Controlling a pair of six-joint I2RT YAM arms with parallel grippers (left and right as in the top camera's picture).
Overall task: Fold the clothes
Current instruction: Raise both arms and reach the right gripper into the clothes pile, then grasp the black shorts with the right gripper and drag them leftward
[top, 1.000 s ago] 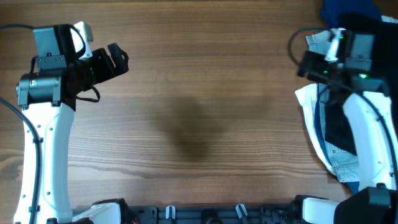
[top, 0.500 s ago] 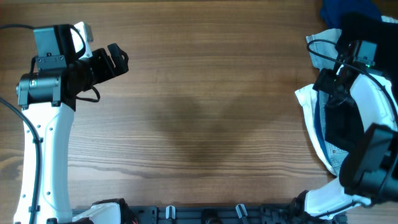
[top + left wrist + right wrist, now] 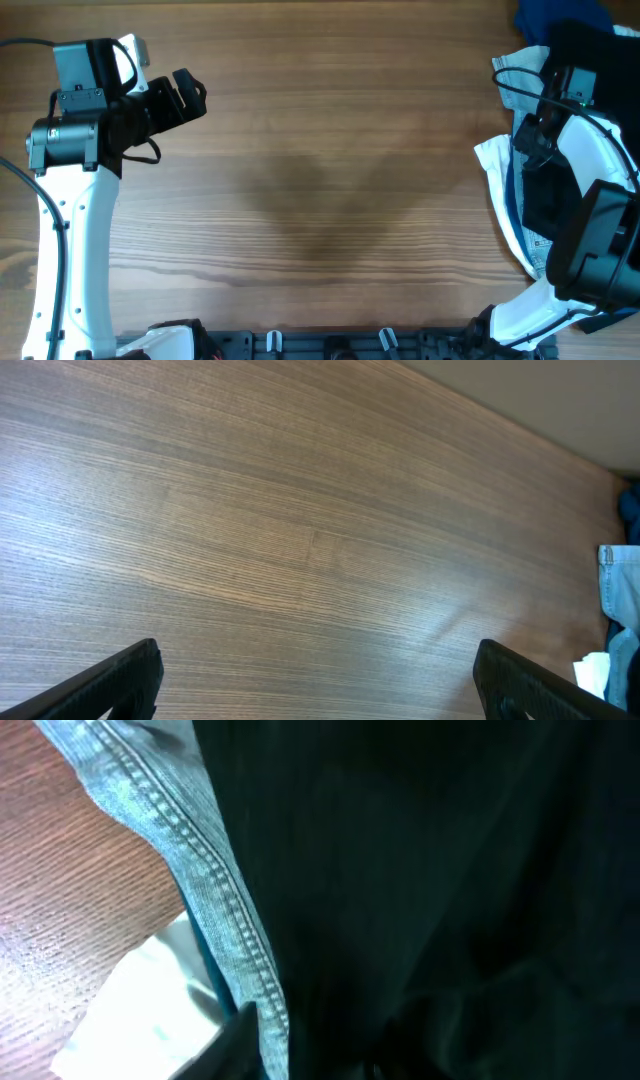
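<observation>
The clothes, black shorts (image 3: pixel 548 205), lie in a heap at the table's right edge. They fill most of the right wrist view (image 3: pixel 420 870). My right gripper (image 3: pixel 533 140) is pushed down into that heap. One dark finger (image 3: pixel 235 1040) shows against a pale blue denim seam (image 3: pixel 215 900); the other is lost in the black fabric, so the jaws' state is unclear. My left gripper (image 3: pixel 185 95) hangs at the far left with its fingers wide apart over bare wood (image 3: pixel 330 695), holding nothing.
Pale blue denim (image 3: pixel 515 70) and a white printed sheet (image 3: pixel 495 165) lie in the same heap. A dark blue cloth (image 3: pixel 560 15) sits at the back right corner. The wooden table (image 3: pixel 320 200) stretches between the arms.
The right arm has swung over and dropped into the heap, and its jaws have narrowed. The left arm has not moved.
</observation>
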